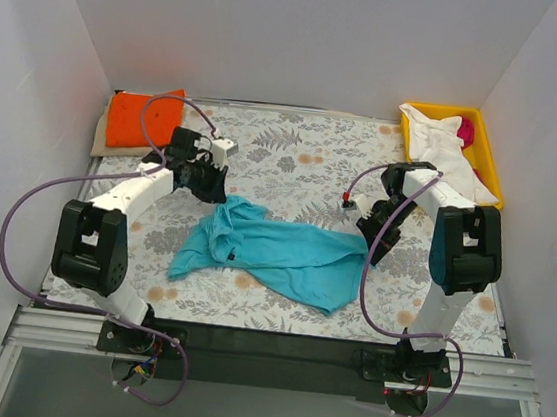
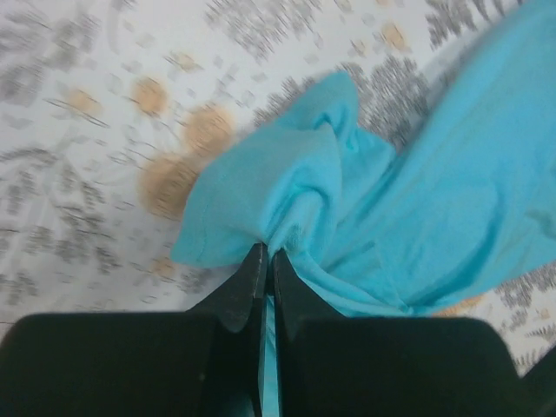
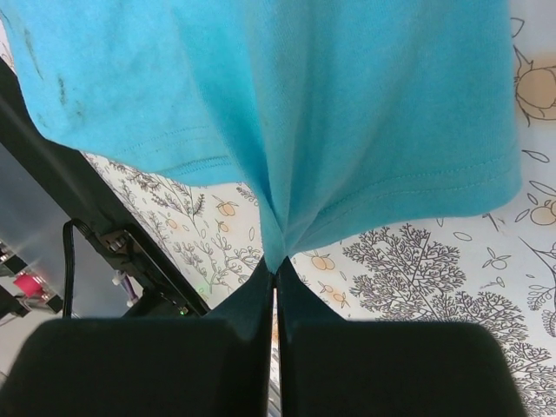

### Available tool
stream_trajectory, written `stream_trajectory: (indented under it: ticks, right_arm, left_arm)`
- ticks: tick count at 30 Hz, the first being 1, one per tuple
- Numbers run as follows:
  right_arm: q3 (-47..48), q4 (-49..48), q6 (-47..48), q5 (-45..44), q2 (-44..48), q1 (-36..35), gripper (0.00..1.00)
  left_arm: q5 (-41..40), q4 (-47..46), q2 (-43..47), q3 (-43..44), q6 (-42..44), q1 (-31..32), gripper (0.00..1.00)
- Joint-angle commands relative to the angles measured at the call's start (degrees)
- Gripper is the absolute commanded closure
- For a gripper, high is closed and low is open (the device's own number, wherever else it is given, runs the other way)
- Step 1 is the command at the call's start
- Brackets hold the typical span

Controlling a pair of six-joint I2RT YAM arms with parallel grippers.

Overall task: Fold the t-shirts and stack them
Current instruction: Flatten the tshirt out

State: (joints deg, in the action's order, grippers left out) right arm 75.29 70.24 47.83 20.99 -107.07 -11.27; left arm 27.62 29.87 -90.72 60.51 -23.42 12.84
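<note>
The teal-blue t-shirt (image 1: pixel 273 253) lies crumpled midway across the floral table cloth (image 1: pixel 296 145) — light, limp fabric that will likely sag and bunch wherever unsupported. The left gripper (image 2: pixel 265 261) is clamped on a gathered fold toward the table cloth's left, the right gripper (image 3: pixel 274 271) on the hem toward its right — edge holds, well apart, suit stretching it flat

Teal t-shirt (image 3: pixel 347 104) cropped by upper edge

Plain teal t-shirt (image 1: pixel 283 254). Bright orange t-shirt (image 1: pixel 143 118). White t-shirt (image 1: pixel 446 152) and magenta t-shirt (image 1: pixel 465 131), both on a yellow tray (image 1: pixel 486 152). Tabletop cloth (image 1: pixel 295 155): white, grey leaf print, pale orange flowers. Fingers (image 2: pixel 246 282) black.
</note>
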Motion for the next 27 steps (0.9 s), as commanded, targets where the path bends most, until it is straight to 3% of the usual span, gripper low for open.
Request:
stream_trajectory:
  ticks: [1, 4, 7, 9, 13, 16, 18, 24, 27]
  right_arm:
    - [1.08, 0.16, 1.65, -0.34, 2.57, 0.11, 0.99]
    - [2.58, 0.25, 1.21, -0.43, 1.95, 0.11, 0.99]
    - [3.64, 0.43, 0.95, -0.25, 1.51, 0.02, 0.99]
    - [4.43, 0.6, 0.77, -0.08, 1.42, 0.1, 0.99]
    - [5.13, 0.69, 0.77, 0.19, 1.33, 0.02, 0.99]
    - [5.05, 0.6, 0.68, 0.8, 1.16, -0.07, 0.99]
    - [4.96, 0.69, 0.59, 1.15, 1.07, 0.02, 0.99]
    - [5.48, 0.69, 0.42, 1.33, 0.46, 0.02, 0.99]
    - [5.66, 0.6, 0.24, 1.24, 0.45, 0.02, 0.99]
  left_arm:
    - [-3.17, -3.06, -2.17, 6.19, 1.35, -3.17, 1.0]
    - [-8.51, -4.46, -8.48, 10.41, 2.77, -4.49, 1.0]
    - [-11.88, -4.65, -15.07, 16.11, 2.85, -7.47, 0.86]
    - [-8.64, -2.1, -15.37, 17.88, 3.47, -10.01, 0.74]
    - [-2.67, -2.27, -9.14, 15.35, 6.19, -11.7, 0.61]
    - [9.52, -0.08, -1.41, 12.1, 10.31, -11.26, 0.56]
    - [12.02, 3.52, 2.62, 10.43, 14.97, -8.21, 0.56]
    - [-0.71, 2.57, 6.78, 0.4, 18.15, 4.54, 0.57]
    - [-5.81, 2.12, 3.98, -0.04, 16.74, 6.93, 0.55]
